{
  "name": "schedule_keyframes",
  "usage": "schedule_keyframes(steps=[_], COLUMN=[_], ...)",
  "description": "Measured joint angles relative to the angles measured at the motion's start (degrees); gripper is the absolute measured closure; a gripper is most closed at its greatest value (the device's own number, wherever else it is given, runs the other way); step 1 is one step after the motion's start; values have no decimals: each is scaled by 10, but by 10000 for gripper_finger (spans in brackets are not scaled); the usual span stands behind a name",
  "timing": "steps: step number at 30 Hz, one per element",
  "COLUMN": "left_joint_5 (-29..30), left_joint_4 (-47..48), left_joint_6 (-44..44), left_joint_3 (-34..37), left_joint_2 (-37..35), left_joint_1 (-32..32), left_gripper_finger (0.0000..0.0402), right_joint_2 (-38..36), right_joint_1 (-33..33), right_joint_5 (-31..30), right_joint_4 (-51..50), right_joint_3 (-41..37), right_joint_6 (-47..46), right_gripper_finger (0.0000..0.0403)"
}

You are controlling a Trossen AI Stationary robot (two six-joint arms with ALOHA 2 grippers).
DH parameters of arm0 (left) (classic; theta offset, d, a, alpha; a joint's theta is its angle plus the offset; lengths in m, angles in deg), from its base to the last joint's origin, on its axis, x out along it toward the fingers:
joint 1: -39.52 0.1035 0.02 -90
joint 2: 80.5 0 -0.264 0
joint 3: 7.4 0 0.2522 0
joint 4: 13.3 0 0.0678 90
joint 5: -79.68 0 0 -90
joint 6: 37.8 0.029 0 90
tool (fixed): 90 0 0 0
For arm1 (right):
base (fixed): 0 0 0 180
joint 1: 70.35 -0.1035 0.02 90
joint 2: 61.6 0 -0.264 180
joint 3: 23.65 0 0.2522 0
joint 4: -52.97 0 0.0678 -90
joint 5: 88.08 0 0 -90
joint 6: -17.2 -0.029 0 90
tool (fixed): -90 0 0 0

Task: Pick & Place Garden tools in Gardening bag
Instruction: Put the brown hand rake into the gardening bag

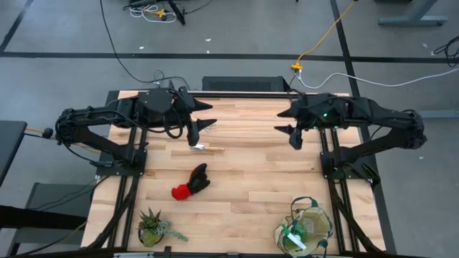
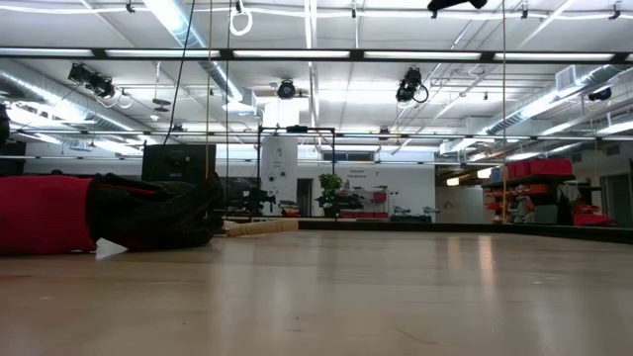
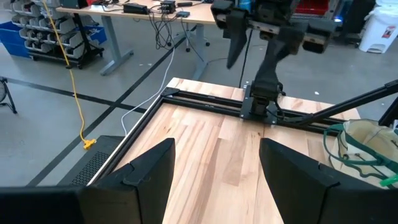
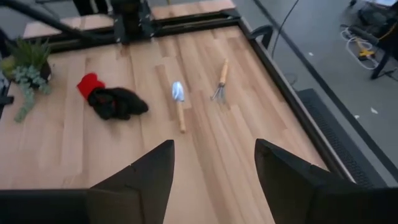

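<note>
The red-and-black glove pair (image 1: 192,182) lies mid-table, also seen in the right wrist view (image 4: 112,101) and the low view (image 2: 99,213). A wooden-handled trowel (image 4: 179,102) and a small rake (image 4: 221,81) lie flat beyond it toward the far edge. From above, the trowel (image 1: 209,147) and the rake's tines show. The beige gardening bag (image 1: 307,228) stands at the near right with a bright green piece (image 1: 292,236) in its mouth. My left gripper (image 1: 209,116) and right gripper (image 1: 281,122) hover open high over the far half, facing each other, with nothing between their fingers (image 3: 155,168) (image 4: 149,171).
A small spiky potted plant (image 1: 152,228) stands at the near left corner. Black frame rails (image 1: 330,179) run along both table sides. Bare wood lies between the glove pair and the bag.
</note>
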Motion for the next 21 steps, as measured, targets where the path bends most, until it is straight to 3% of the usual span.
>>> schedule_keyframes(steps=[8,12,21], left_joint_5=[2,2,2], left_joint_4=[0,0,0], left_joint_6=[0,0,-2], left_joint_3=[0,0,0], left_joint_2=[0,0,0], left_joint_1=[0,0,0], left_gripper_finger=[161,161,161], right_joint_2=[-63,-94,-118], right_joint_1=[36,55,68], right_joint_5=[1,29,45], right_joint_4=[24,54,84], right_joint_3=[-1,-1,-1], right_joint_6=[-8,-4,-1], right_gripper_finger=[179,179,179])
